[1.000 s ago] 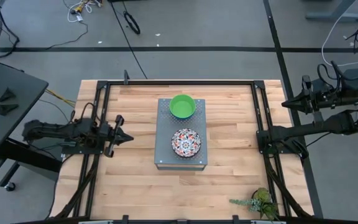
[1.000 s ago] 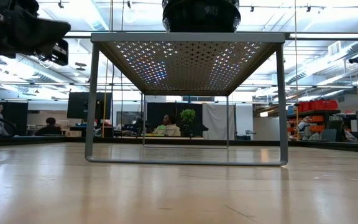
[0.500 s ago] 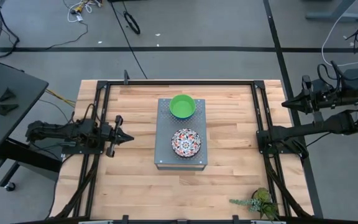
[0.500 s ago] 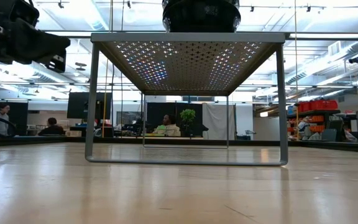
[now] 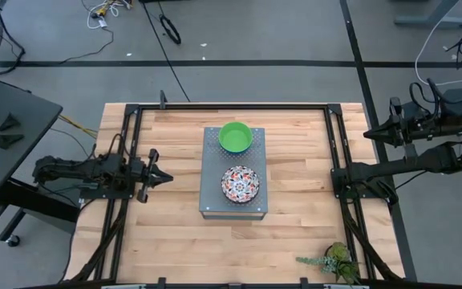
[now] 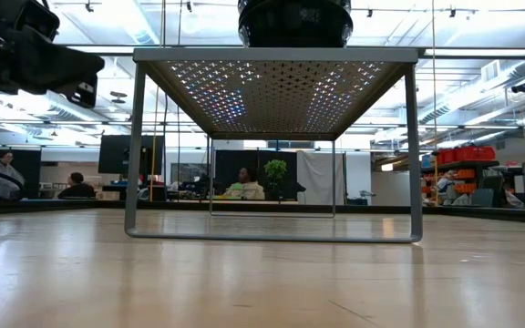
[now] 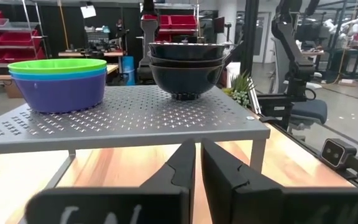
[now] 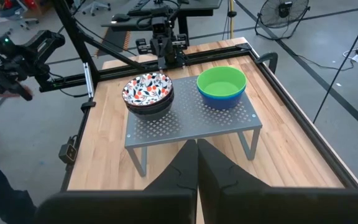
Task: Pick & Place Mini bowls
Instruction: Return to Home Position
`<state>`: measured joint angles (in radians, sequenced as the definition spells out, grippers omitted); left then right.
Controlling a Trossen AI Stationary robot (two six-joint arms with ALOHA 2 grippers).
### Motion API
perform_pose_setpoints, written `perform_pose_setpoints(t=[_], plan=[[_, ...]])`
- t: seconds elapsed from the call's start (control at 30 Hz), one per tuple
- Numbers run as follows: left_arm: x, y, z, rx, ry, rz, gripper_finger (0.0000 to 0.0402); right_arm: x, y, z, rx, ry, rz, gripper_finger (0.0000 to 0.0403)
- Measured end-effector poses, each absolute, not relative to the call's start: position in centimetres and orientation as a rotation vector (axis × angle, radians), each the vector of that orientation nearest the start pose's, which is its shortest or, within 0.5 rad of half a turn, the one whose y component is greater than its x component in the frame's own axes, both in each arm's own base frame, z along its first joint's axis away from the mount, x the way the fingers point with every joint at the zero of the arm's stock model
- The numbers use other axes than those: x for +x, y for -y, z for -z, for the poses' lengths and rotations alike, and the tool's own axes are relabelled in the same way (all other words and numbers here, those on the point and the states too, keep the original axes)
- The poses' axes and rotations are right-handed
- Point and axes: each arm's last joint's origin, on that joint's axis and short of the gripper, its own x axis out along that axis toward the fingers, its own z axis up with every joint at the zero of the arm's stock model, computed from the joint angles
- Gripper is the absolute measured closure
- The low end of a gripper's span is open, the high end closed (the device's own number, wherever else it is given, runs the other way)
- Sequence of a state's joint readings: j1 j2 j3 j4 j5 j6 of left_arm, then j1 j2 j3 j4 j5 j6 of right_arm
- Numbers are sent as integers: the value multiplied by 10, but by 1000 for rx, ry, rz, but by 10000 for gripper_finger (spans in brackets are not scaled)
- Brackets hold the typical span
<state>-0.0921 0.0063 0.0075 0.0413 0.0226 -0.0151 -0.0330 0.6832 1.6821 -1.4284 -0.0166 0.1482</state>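
Mini bowls are sitting in two stacks on top of a grey perforated metal shelf (image 5: 212, 160). The shelf is standing on thin legs in the middle of a pale wood-plank counter (image 5: 295, 233). In one stack, a smooth green bowl (image 5: 235, 136) is nesting inside a bright blue bowl (image 7: 58, 92), with only the green one showing from above. In the other stack, just beside it on the same shelf, a white bowl (image 5: 240, 184) with a red-and-dark floral pattern is lying uppermost on round, glossy dark-sided bowls (image 7: 187, 68). The exact number beneath it cannot be told.

The left hand (image 5: 165, 176) is hovering over the counter's left side, pointing at the shelf and well apart from it. Its two dark tapered fingers are sitting together, gripping nothing. The right hand (image 5: 369, 134) is hanging by the counter's right edge, away from the shelf, its fingers likewise together and empty.
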Motion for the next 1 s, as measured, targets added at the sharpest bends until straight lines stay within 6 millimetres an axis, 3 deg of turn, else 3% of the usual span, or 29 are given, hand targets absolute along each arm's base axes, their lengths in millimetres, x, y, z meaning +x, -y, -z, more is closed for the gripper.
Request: perform_pose_setpoints(t=[1.0], plan=[[97,10,-173,-18,75,115,372,-15,-1,-468,157,-428,48,400]])
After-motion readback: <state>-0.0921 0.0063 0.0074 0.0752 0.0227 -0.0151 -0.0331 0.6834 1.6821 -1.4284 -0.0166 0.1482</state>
